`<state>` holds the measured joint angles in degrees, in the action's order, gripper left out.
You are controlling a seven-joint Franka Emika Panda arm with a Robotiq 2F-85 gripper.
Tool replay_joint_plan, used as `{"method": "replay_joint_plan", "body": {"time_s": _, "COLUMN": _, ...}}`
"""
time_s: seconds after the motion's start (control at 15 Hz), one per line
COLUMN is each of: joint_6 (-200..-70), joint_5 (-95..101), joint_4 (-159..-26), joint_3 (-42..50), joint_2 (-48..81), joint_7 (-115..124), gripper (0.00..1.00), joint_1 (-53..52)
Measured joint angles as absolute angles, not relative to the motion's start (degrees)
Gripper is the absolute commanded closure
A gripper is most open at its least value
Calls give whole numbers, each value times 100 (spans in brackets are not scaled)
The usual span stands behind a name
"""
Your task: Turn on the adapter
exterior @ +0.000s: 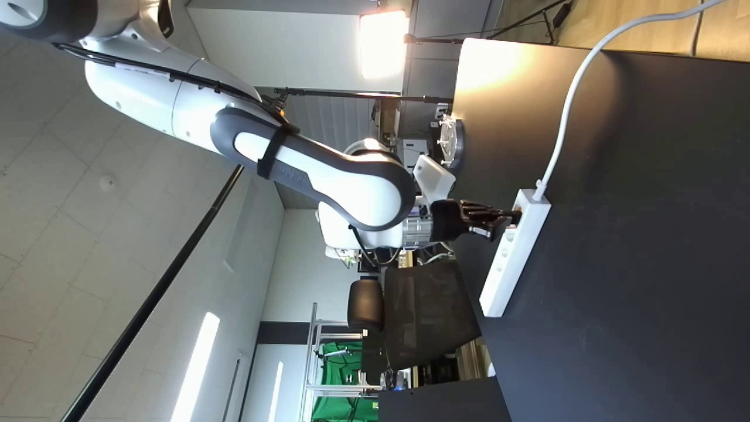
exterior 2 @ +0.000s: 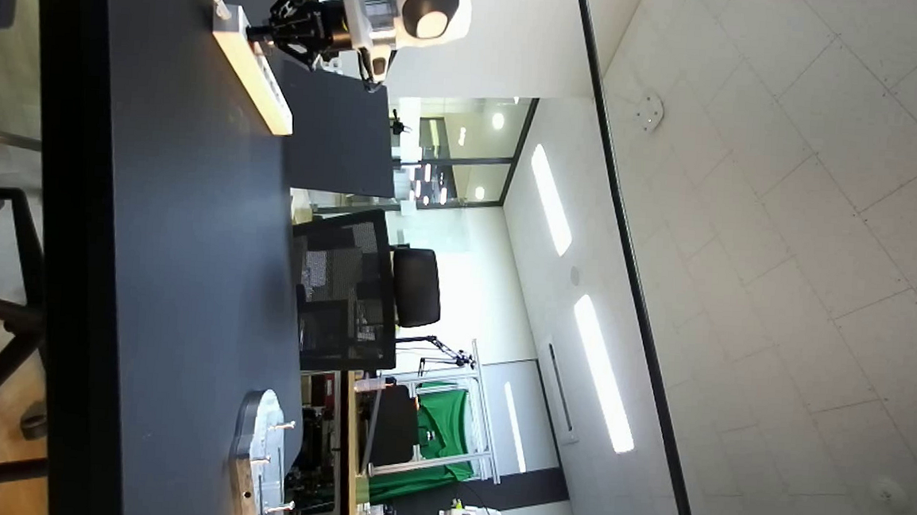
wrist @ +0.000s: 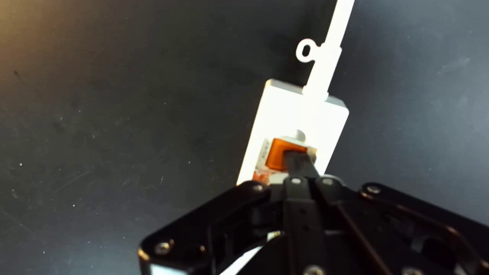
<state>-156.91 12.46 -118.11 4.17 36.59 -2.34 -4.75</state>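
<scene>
The adapter is a long white power strip (exterior: 518, 252) lying on the dark table; it also shows in an exterior view (exterior 2: 258, 78) and in the wrist view (wrist: 290, 110). Its red-orange switch (wrist: 276, 154) sits near the end where the white cable (wrist: 340, 26) enters. My gripper (wrist: 297, 154) is shut with nothing between its fingers. Its fingertips are over the switch, covering its right part in the wrist view. In both exterior views the fingertips (exterior: 515, 217) (exterior 2: 253, 33) reach the strip's top face at the cable end. Whether the switch is pressed down cannot be told.
The white cable (exterior: 565, 111) runs from the strip across the dark table (exterior: 633, 264) and over its edge. A clear round fixture with pegs (exterior: 450, 140) stands at the table's edge, also in an exterior view (exterior 2: 263, 453). An office chair (exterior 2: 345, 290) stands behind the table.
</scene>
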Motion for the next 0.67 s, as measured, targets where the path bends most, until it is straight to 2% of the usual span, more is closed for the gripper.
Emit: {"method": "replay_joint_plan", "body": {"time_s": 0.67, "joint_6": -15859, "joint_5": 1410, "joint_4": -11799, "joint_3": 530, "joint_2": 3658, "joint_7": -242, "gripper": 100, "joint_1": -597}}
